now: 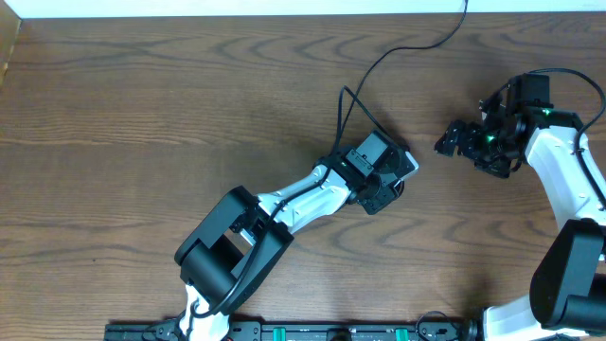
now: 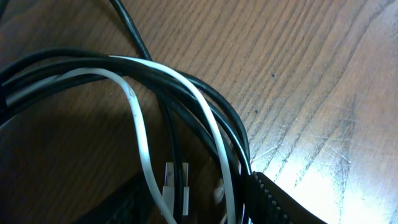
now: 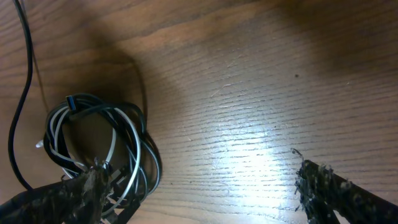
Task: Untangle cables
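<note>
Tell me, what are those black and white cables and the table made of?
The black cables look like smooth rubber or plastic sheathing, with a faint sheen along their curves. The white cable is probably the same kind of plastic, slightly glossy. The table is wood or a wood-look laminate: brown grain lines, fine scratches and a soft glare show.

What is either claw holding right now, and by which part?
Cannot tell for the left claw: the cables run close past its finger, but a clamp isn't visible. The right claw is open and holds nothing.
</note>
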Robot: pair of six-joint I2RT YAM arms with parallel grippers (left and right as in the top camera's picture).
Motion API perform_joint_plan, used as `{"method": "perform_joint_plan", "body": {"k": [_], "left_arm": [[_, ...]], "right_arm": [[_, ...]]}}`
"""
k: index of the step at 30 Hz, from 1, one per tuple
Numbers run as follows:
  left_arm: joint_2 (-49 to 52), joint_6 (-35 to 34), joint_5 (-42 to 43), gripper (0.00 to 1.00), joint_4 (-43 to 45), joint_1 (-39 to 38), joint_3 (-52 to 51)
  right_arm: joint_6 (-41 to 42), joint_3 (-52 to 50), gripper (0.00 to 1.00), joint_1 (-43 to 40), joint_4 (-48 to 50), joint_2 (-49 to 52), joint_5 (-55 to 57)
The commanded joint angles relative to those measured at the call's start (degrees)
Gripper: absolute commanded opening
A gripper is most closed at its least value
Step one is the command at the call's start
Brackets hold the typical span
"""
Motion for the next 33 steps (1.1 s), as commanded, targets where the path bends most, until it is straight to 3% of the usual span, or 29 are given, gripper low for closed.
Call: {"method": "perform_joint_plan", "body": {"k": [1,5,12,20,24,33], "left_arm": [[-1.6,0.5,0.9,0.5,0.0,-0.1,1.0],[-1.6,0.5,5.3,0.5,-1.1,-0.4,1.0],[-1.6,0.6,5.5,0.5,-0.8,-3.0,1.0],[-1.6,0.8,4.8,0.5,0.0,-3.8,1.0],[-1.6,0.7,1.2,0.41,-0.8,-3.8,1.0],[2.0,0.1,0.9,0.4,-0.9,-5.6,0.2]], "right_arm": [[-1.0,0.9,0.94,0.1,-0.1,-0.5,-0.7],[-1.0,0.9,0.94,0.1,0.0,-0.5,-0.7],[-1.0,0.9,0.95,0.1,-0.1,-0.5,-0.7],[-1.0,0.9,0.95,0.1,-0.2,-0.5,-0.7],[-1.2,0.9,0.95,0.1,-0.1,-0.5,-0.7],[-1.2,0.9,0.95,0.0,-0.2,-0.5,-0.7]]}}
